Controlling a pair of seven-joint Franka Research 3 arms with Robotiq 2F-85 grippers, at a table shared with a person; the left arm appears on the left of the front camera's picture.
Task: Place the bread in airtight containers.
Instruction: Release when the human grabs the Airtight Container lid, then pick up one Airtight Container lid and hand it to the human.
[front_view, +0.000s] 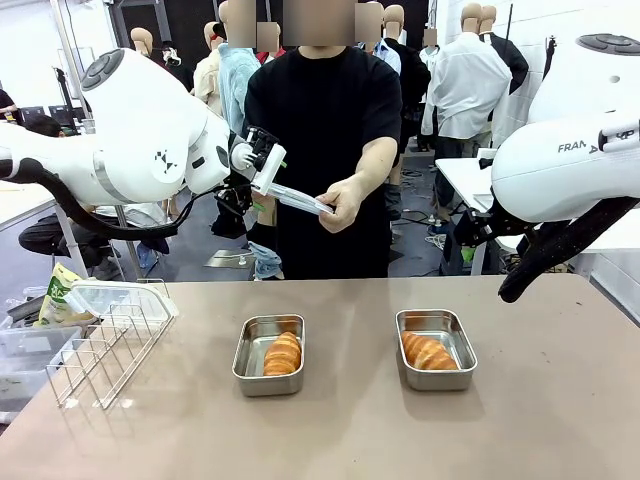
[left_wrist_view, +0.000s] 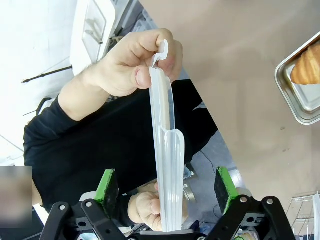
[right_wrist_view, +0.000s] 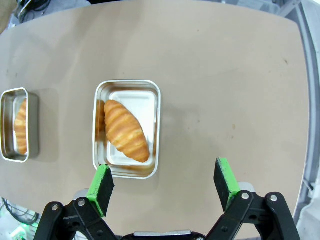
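Standing between spread pads (left_wrist_view: 107, 186) of left hand (left_wrist_view: 166, 184), clear lid (left_wrist_view: 162, 110)

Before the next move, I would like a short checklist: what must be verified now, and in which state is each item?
1. Bread lies in the left tin: ok.
2. Second bread lies in the right tin: ok.
3. Person's hand grips the lid: ok.
4. Left gripper open, pads off the lid: ok.
5. Right gripper open, holding nothing: ok.
6. Tins closed: not ok, both lidless.

The right arm (front_view: 560, 170) bears the partial lettering "FRAN".
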